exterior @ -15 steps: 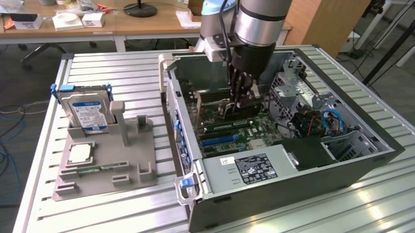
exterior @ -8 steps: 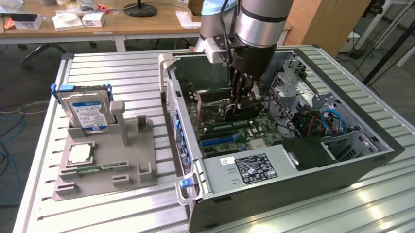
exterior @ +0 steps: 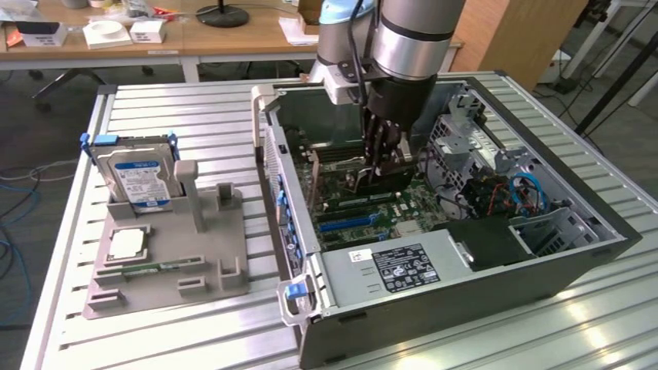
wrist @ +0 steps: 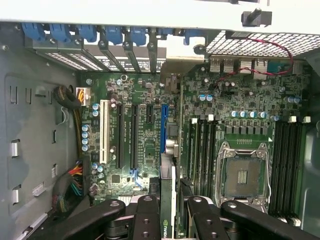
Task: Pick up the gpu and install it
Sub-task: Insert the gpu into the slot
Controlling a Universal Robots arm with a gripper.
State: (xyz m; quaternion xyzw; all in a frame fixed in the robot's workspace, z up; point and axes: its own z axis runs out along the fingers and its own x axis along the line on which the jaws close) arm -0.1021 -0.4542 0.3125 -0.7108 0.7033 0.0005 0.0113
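The gripper is half closed, its jaws clamped on the gpu, which stands edge-on between them. I judge the card light, stiff and fragile, best held by its flat faces, clear of the contacts. Ahead of the fingertips runs the blue slot on the board, inside the case.

The gpu is seen edge-on in the wrist view: a thin card with a green board edge, a pale strip alongside it and a small green logo near the camera. It stands on its long edge, clamped between the black fingers, in line with the blue slot on the motherboard. Whether it is seated cannot be told.
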